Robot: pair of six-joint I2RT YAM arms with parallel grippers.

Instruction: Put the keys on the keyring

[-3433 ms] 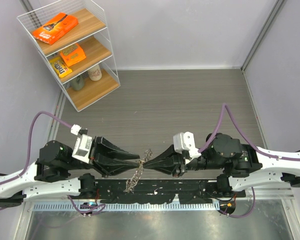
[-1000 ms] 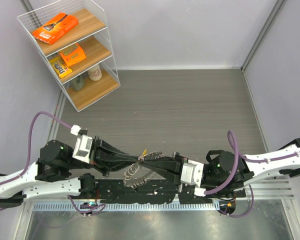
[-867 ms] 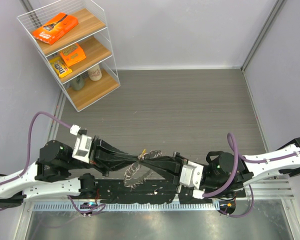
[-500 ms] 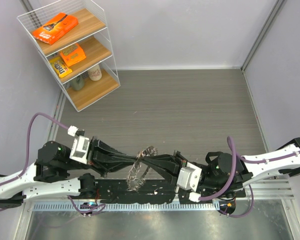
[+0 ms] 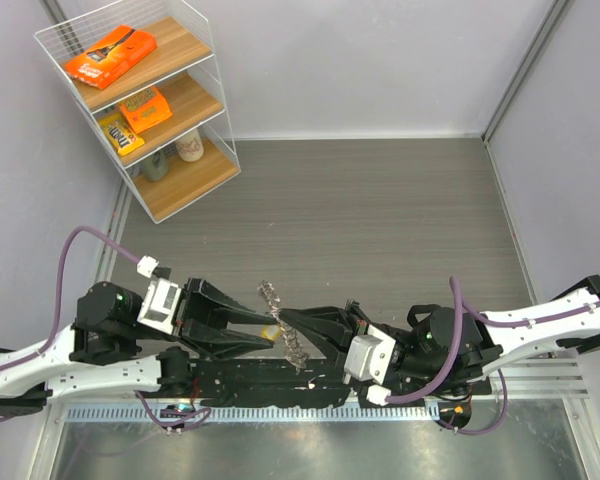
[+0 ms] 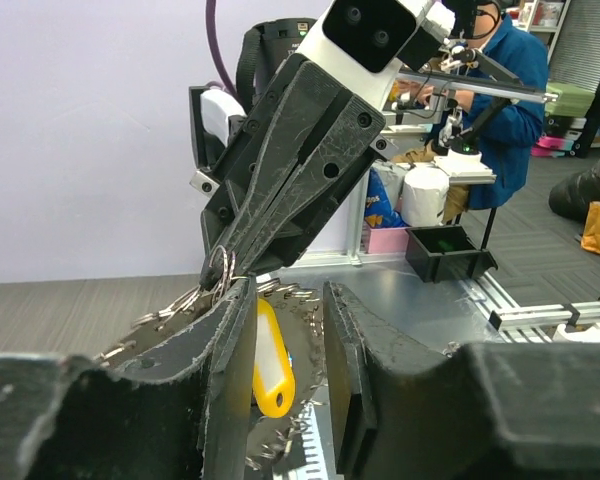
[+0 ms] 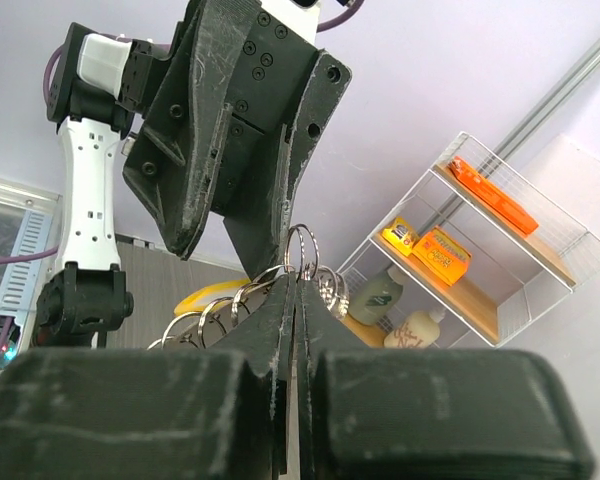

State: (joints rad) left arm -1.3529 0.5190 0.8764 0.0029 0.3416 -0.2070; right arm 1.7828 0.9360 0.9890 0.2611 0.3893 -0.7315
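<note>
The keyring is a floppy string of silvery rings with a yellow tag on it. My right gripper is shut on one ring and the rest dangle below it, over the near rail. My left gripper faces it tip to tip with its jaws open and the yellow tag loose between them. In the left wrist view, the yellow tag hangs in the gap between my left fingers, and the right gripper pinches the rings just past them. The keys are out of view.
A clear wire shelf rack with snack packs and bottles stands at the back left. A black rail and a toothed strip run along the near edge under both grippers. Grey walls close in the left and right sides.
My left gripper has opened and let go of the keyring. The right gripper still holds the keyring, and it now hangs as a long string instead of bunching between the two tips.
</note>
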